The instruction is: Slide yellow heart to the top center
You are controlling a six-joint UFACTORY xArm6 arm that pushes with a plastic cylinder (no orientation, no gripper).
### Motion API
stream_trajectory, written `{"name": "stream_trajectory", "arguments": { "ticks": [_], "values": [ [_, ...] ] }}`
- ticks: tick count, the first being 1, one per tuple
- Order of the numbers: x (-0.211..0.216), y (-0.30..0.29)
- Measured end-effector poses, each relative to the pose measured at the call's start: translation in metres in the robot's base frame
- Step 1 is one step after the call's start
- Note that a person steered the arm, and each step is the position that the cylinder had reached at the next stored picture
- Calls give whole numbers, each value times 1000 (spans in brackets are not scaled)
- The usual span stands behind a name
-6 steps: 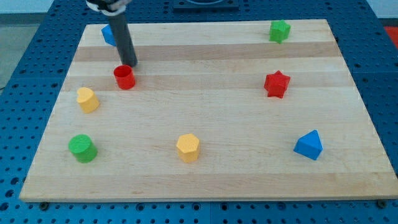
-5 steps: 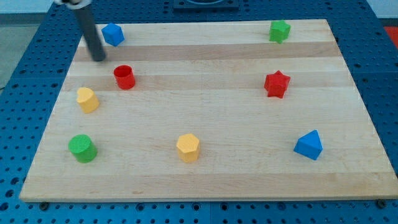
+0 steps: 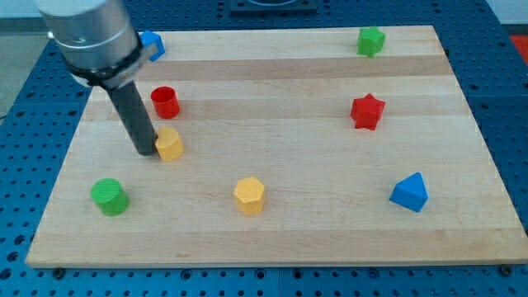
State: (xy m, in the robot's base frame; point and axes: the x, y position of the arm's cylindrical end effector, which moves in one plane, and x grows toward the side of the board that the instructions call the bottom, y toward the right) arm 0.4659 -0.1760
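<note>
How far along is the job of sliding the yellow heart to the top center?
Done: my tip has reached the yellow heart and sits against its left side. In hand: the push is just starting; the heart is below the red cylinder, left of center. Left: nearly the whole slide to the board's top center.

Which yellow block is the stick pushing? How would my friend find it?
Start at the wooden board's left half and find my tip. The yellow block sits right against it, just below the red cylinder. The other yellow block stands alone near the bottom edge.
</note>
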Motion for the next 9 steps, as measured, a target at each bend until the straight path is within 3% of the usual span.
{"name": "stream_trajectory", "arguments": {
  "ticks": [3, 4, 5, 6, 8, 9],
  "values": [
    [12, 5],
    [-13, 103],
    [-41, 121],
    [-80, 68],
    [-76, 134],
    [-103, 146]
  ]
}}
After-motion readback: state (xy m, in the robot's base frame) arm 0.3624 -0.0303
